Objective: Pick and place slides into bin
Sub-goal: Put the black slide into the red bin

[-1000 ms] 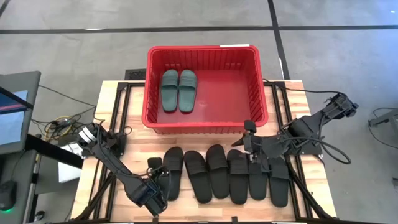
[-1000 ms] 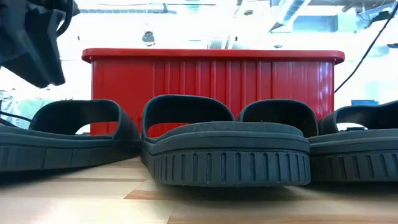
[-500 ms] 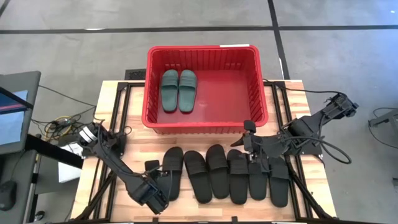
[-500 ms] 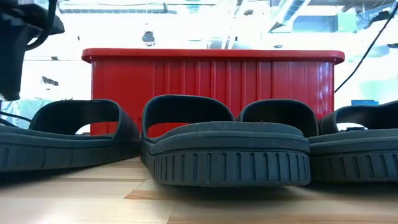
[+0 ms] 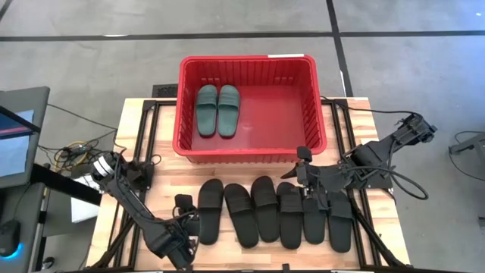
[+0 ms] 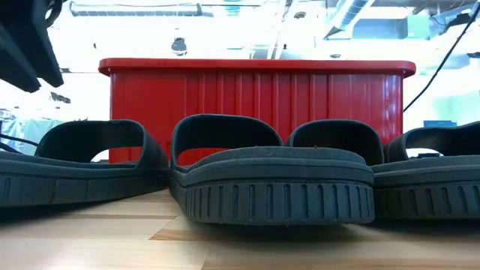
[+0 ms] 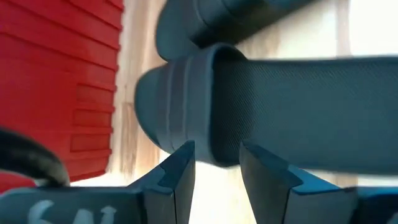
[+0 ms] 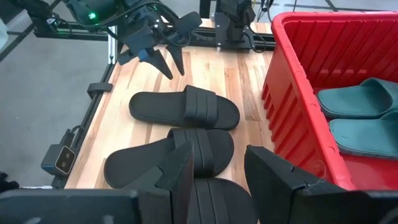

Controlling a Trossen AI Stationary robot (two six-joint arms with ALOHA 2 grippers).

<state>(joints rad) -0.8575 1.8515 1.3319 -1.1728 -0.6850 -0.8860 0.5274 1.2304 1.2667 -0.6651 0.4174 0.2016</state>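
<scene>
Six black slides [image 5: 273,212] lie side by side on their soles along the table's near part. A sage-green pair [image 5: 218,110] lies inside the red bin [image 5: 250,64] at the far middle. My left gripper [image 5: 186,218] hangs open just left of the leftmost black slide [image 8: 186,109], slanting down, holding nothing. The right wrist view shows my left gripper [image 8: 173,62] clear above the wood. In the left wrist view, that slide lies across the picture beyond my left gripper [image 7: 217,168]. My right gripper [image 8: 217,174] hovers open over the row's right half.
The bin's near wall [image 6: 255,105] rises right behind the row of slides. Bare wood [image 8: 143,74] lies left of the leftmost slide. Black frame rails [image 5: 144,152] run along both table sides. A monitor [image 5: 19,136] stands off the table's left.
My left gripper has stayed beside the leftmost black slide and has turned slightly. The slides have stayed where they were.
</scene>
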